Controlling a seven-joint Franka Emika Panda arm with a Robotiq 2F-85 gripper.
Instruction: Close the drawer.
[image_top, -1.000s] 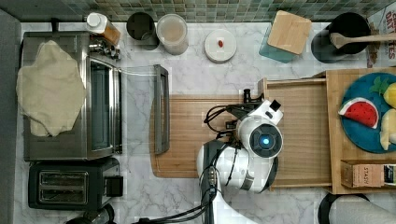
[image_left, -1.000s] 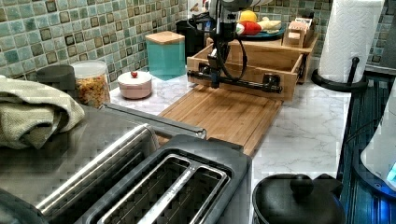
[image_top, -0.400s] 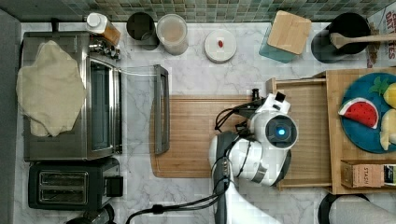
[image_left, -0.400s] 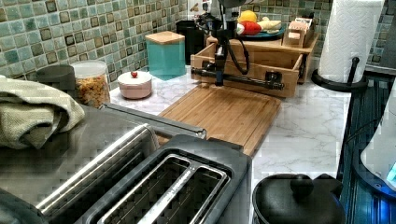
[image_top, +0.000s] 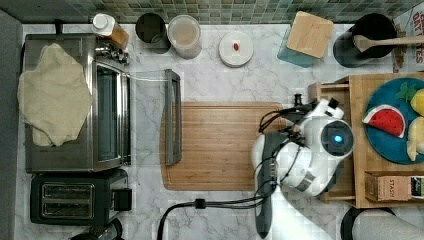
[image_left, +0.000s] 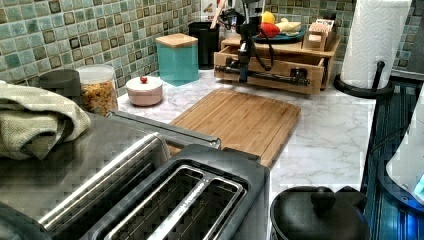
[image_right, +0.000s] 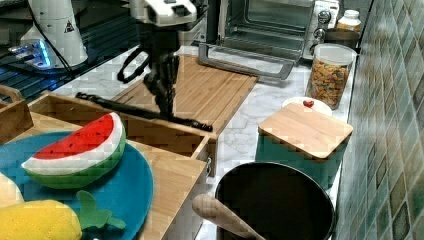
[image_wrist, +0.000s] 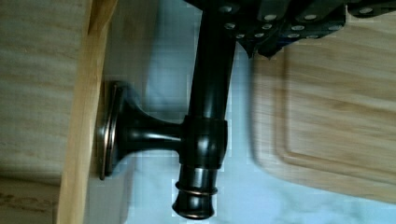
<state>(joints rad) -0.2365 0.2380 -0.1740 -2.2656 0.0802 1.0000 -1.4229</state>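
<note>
Pressing at the light bamboo drawer (image_right: 150, 127) w/ long black bar handle (image_right: 140, 113), the hand (image_right: 165, 102) sat on the bar; grip state unclear. Cabinet lay directly behind, approx. parallel to the bar.

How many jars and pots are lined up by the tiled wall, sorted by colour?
Black: 2, the dark canister and the utensil pot
Clear: 1, the cereal jar
White: 1, the lidded dish
Teal: 1, the wooden-lidded canister
Orange: 1, the bottle
Total: 6
</note>
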